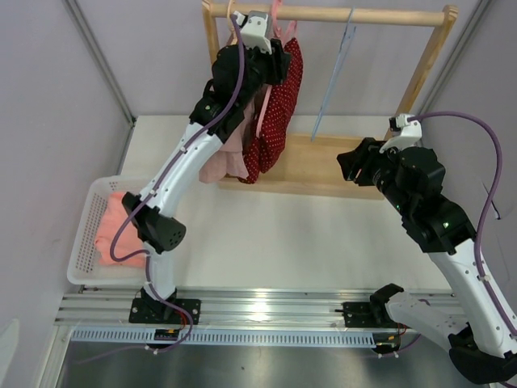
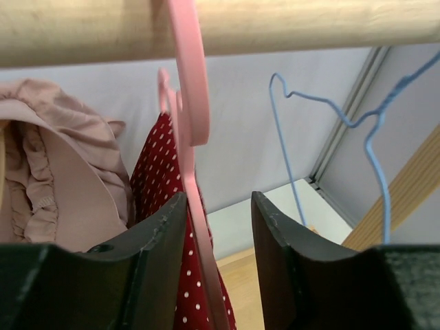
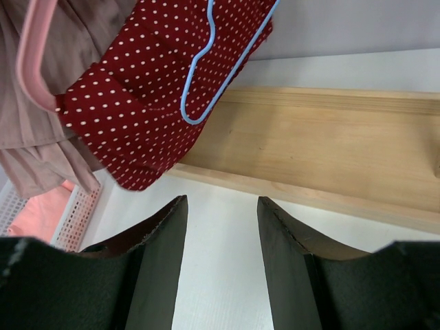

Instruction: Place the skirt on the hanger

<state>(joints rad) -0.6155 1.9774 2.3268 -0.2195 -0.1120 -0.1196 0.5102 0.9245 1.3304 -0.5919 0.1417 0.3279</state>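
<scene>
Right now I am seeing the left tool [image 2: 218, 203] holding its fingers apart up at the round wooden rail [image 2: 275, 27], with the pink plastic hanger [image 2: 194, 82] running down between them, nearer the left finger and not pinched. The dark red white-dotted skirt [image 1: 281, 105] is hanging below the rail on that hanger, touching a dusty-pink garment [image 2: 62, 172] beside it. The right tool [image 3: 221, 206] is hovering high over the white table [image 1: 283, 234], fingers apart and gripping nothing.

From above, the left arm [image 1: 202, 141] covers part of the red dotted skirt [image 1: 279, 129]; the pink hanger [image 2: 192, 89] runs off the left wrist view's bottom edge.
</scene>
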